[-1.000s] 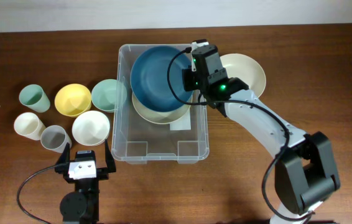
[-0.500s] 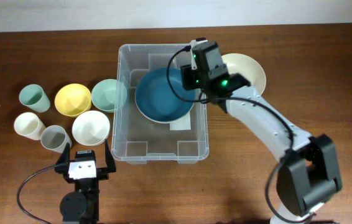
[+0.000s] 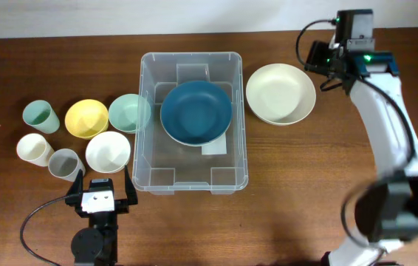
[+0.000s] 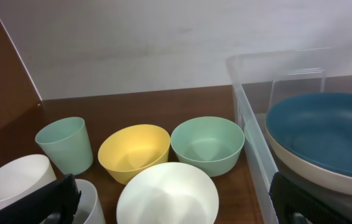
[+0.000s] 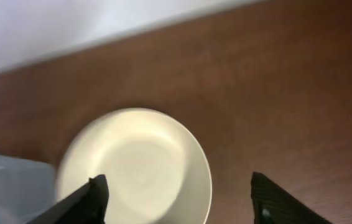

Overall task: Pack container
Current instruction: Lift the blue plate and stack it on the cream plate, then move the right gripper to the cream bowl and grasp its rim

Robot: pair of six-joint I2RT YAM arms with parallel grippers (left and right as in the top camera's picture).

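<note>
— So where does the container [image 3: 187, 171] sit?

— Mid-desk [image 3: 297, 199], open at the top, with its long side running away from the arms' bases. Toward its far end a dark blue plate [image 3: 196, 112] rests on a cream one. The cream one's rim [image 4: 313, 169] peeks out underneath in the left wrist view. A white label [image 3: 215, 148] shows through the clear base just beside them.

— And outside it?

— To its right, apart from the wall, a cream plate [image 3: 281, 93] lies alone on the wood. To its left is a cluster, all upright. A green bowl [image 3: 128, 113] stands just beside the container's left wall. Next come a yellow bowl [image 3: 86, 118] and a white bowl [image 3: 108, 151]. Further left are a green cup [image 3: 39, 116], a white cup [image 3: 34, 149] and a grey cup [image 3: 65, 163].

— The jaws?

— The left arm [image 3: 97, 203] stays low at the near edge. The left jaws are spread wide, facing the white bowl, and grip nothing. The right arm [image 3: 386, 111] reaches toward the far right part of the desk. Its wrist view looks down on the cream plate, and the right jaws are spread apart with nothing between them.
</note>
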